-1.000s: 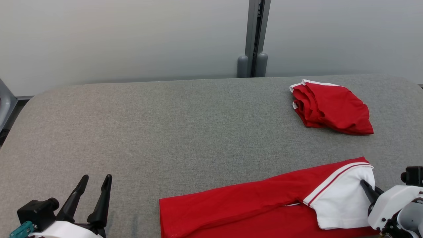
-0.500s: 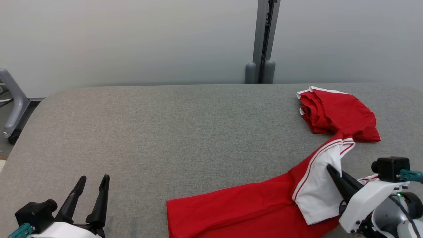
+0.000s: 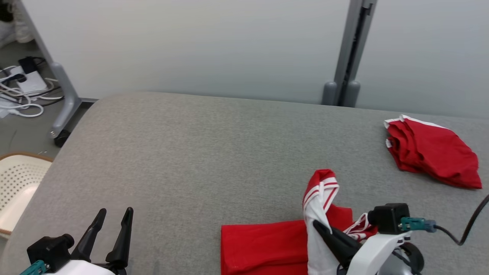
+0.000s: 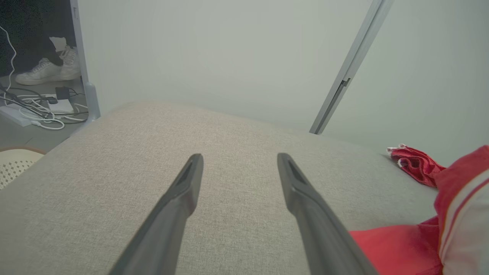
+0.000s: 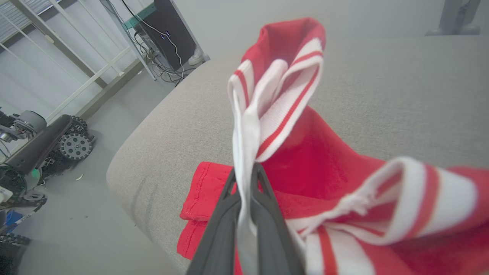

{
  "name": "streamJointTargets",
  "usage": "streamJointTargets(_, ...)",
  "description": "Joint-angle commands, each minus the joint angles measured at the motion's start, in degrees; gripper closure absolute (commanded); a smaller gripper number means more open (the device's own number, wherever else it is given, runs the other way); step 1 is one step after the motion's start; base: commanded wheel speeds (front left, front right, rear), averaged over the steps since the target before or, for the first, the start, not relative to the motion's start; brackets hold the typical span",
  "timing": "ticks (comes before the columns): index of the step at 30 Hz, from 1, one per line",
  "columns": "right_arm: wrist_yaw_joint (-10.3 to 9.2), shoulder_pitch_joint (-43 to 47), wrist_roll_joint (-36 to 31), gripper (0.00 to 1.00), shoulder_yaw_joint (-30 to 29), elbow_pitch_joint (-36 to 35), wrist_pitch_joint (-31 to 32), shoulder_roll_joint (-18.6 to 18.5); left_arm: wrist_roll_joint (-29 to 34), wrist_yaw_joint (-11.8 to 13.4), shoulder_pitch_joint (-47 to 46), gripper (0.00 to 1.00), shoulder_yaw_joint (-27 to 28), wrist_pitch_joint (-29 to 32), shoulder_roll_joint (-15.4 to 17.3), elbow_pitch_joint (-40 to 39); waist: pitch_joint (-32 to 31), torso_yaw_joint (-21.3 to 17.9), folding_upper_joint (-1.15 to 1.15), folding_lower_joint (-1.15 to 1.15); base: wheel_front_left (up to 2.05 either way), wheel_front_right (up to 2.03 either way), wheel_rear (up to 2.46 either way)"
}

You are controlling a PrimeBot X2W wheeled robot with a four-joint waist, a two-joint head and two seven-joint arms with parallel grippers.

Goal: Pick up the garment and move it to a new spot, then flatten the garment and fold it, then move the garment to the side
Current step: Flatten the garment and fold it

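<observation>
The garment (image 3: pixel 267 248) sits at the lower centre of the head view, near the front edge of the grey worktop (image 3: pixel 191 152). The right jaws are clenched on a thin fold of its white, red-striped end; in the right wrist view the white cloth (image 5: pixel 244 152) runs straight down between them. The left jaws stand wide apart and hold nothing, at the lower left of the head view, well apart from the cloth.

The grip looks shallow, so a quick pull could let the fold slide out. The red body lies flat, and if it is dragged by one end it will likely bunch up, not travel smoothly. Its hem (image 5: pixel 198 191) lies close to the worktop's rounded edge, so a pull that way might tip it over the side. A loose striped band (image 5: pixel 401 191) beside the jaws could catch.

The red body's long axis runs left to right along the bottom of the head view. The lifted striped end (image 3: pixel 319 187) points toward the top of the frame. A second folded red garment (image 3: pixel 431 152) rests at the right, well apart.
</observation>
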Motion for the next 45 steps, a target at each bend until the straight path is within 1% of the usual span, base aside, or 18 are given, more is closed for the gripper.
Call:
streamJointTargets(1, 0.04, -0.1, 0.8, 1.00, 0.9, 1.2, -0.7, 0.5, 0.3, 0.2, 0.0, 0.00, 0.0, 0.2, 0.1, 0.1, -0.2, 2.0, 0.00, 0.00, 0.00, 0.00, 0.00)
streamJointTargets(11, 0.04, -3.6, 6.7, 1.00, 4.6, 12.1, -4.5, 2.1, -0.2, -0.1, -0.5, 0.00, -0.5, 1.3, 0.6, 0.5, -0.2, 6.9, 0.00, 0.00, 0.00, 0.00, 0.00)
streamJointTargets(14, 0.04, -4.8, 7.9, 1.00, 5.9, 15.8, -5.4, 2.1, -0.2, -0.2, -0.8, 0.00, -0.6, 1.6, 0.8, 0.6, -0.2, 7.9, 0.00, 0.00, 0.00, 0.00, 0.00)
streamJointTargets(19, 0.04, -6.4, 10.1, 1.00, 8.3, 19.3, -7.2, 2.1, -0.3, -0.1, -0.8, 0.00, -0.7, 1.8, 1.0, 0.6, -0.2, 8.6, 0.00, 0.00, 0.00, 0.00, 0.00)
streamJointTargets(20, 0.04, -6.8, 10.6, 0.94, 9.0, 20.1, -7.6, 2.1, -0.3, -0.1, -0.8, 0.00, -0.7, 1.8, 1.0, 0.6, -0.2, 8.8, 0.00, 0.00, 0.00, 0.00, 0.00)
streamJointTargets(21, 0.04, -7.2, 10.9, 0.84, 9.6, 20.8, -8.1, 2.1, -0.4, -0.1, -0.8, 0.00, -0.7, 1.8, 1.1, 0.6, -0.2, 8.8, 0.00, 0.00, 0.00, 0.00, 0.00)
streamJointTargets(22, 0.04, -7.6, 11.4, 0.78, 10.3, 21.5, -8.6, 2.1, -0.4, -0.1, -0.8, 0.00, -0.7, 1.8, 1.1, 0.6, -0.2, 8.9, 0.00, 0.00, 0.00, 0.00, 0.00)
streamJointTargets(25, 0.05, -8.8, 12.7, 0.53, 11.9, 23.1, -10.0, 2.1, -0.5, 0.1, -0.5, 0.00, -0.6, 1.7, 1.1, 0.7, -0.1, 8.7, 0.00, 0.00, 0.00, 0.00, 0.00)
streamJointTargets(26, 0.04, -9.1, 13.3, 0.11, 12.6, 23.5, -10.5, 2.1, -0.5, 0.1, -0.4, 0.00, -0.6, 1.7, 1.1, 0.6, -0.1, 8.6, 0.00, 0.00, 0.00, 0.00, 0.00)
streamJointTargets(27, 0.05, -9.4, 13.9, 0.00, 13.2, 23.8, -11.1, 2.1, -0.5, 0.2, -0.4, 0.00, -0.7, 1.6, 1.1, 0.6, -0.1, 8.4, 0.00, 0.00, 0.00, 0.00, 0.00)
streamJointTargets(30, 0.04, -10.4, 15.8, 0.00, 15.2, 23.5, -12.8, 2.1, -0.5, 0.3, -0.2, 0.00, -0.7, 1.6, 1.1, 0.5, -0.1, 7.8, 0.00, 0.00, 0.00, 0.00, 0.00)
streamJointTargets(35, 0.04, -11.1, 24.0, 0.00, 19.6, 19.3, -14.7, 2.0, -0.6, 0.4, -0.1, 0.00, -0.7, 1.5, 1.2, 0.4, -0.2, 6.2, 0.00, 0.00, 0.00, 0.00, 0.00)
streamJointTargets(38, 0.04, -11.7, 27.5, 0.00, 20.5, 16.2, -15.3, 2.0, -0.6, 0.5, 0.2, 0.00, -0.5, 1.3, 1.1, 0.3, -0.3, 4.7, 0.00, 0.00, 0.00, 0.00, 0.00)
streamJointTargets(41, 0.04, -11.7, 29.4, 0.00, 19.9, 13.3, -16.1, 1.1, -0.6, 0.7, 0.3, 0.00, -0.4, 1.2, 1.1, 0.3, -0.5, 3.7, 0.00, 0.00, 0.00, 0.00, 0.00)
streamJointTargets(45, 0.04, -11.4, 29.6, 0.00, 16.9, 10.8, -18.0, -2.1, -0.6, 0.6, 0.4, 0.00, -0.4, 1.0, 1.1, 0.3, -0.8, 2.7, 0.00, 0.00, 0.00, 0.00, 0.00)
